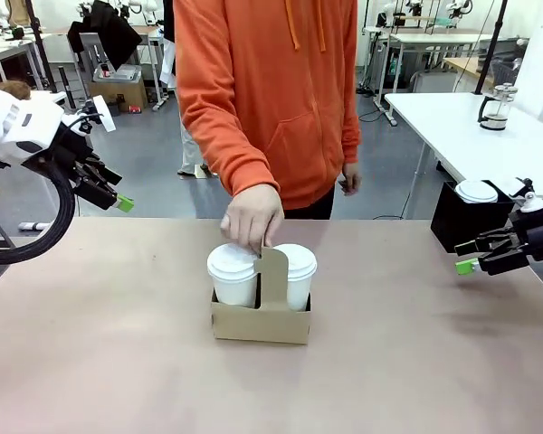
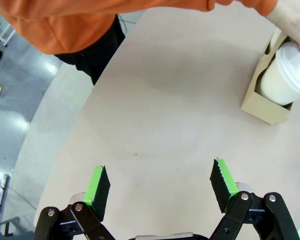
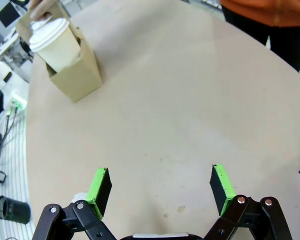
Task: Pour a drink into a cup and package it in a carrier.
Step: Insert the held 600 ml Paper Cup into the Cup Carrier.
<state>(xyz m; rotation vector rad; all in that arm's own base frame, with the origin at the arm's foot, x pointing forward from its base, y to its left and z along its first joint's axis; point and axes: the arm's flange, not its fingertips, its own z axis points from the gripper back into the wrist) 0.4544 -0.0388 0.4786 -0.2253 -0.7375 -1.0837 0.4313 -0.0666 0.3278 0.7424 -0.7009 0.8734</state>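
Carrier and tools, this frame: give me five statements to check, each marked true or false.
1. The carrier holds two lidded white cups. True.
2. The person's hand is at the carrier's handle. True.
3. The left tool is shut on a cup. False: its jaws stand open over bare table, holding nothing.
4. The right tool rests on the carrier. False: it is open and well apart from it, near the table's right side.
5. A glass pitcher stands on the white table behind. True.
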